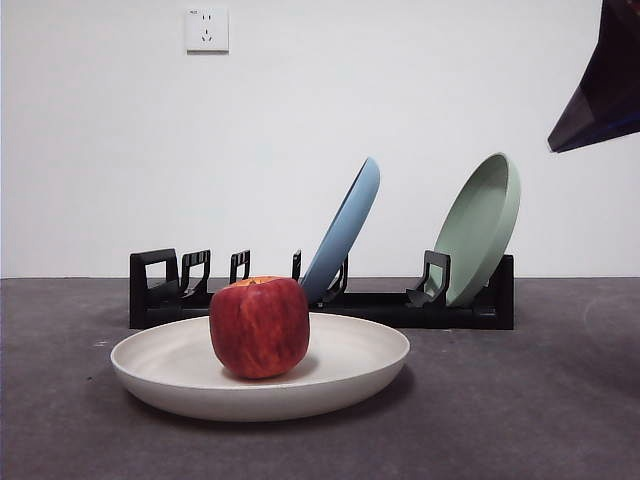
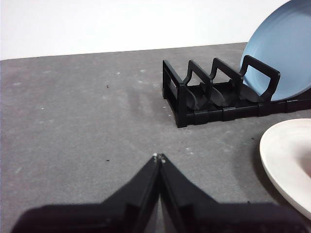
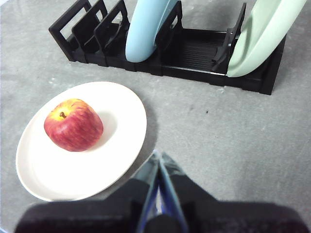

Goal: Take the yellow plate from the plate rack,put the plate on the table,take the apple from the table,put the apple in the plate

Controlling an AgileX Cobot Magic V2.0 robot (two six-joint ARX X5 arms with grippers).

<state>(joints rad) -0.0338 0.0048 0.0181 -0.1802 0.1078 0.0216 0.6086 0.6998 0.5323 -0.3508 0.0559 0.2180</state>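
The red apple (image 1: 259, 326) (image 3: 73, 124) sits inside the cream yellow plate (image 1: 340, 375) (image 3: 121, 111), which lies flat on the grey table (image 1: 540, 400) in front of the black plate rack (image 1: 160, 290) (image 3: 194, 53) (image 2: 204, 97). My right gripper (image 3: 158, 156) is shut and empty, raised above the table beside the plate's rim; it shows as a dark tip (image 1: 600, 90) at the top right of the front view. My left gripper (image 2: 159, 158) is shut and empty, low over bare table, with the plate's edge (image 2: 286, 160) off to one side.
A blue plate (image 1: 345, 230) (image 3: 146, 29) (image 2: 282, 53) and a pale green plate (image 1: 480, 225) (image 3: 265, 34) lean upright in the rack. A wall socket (image 1: 207, 29) is on the white wall behind.
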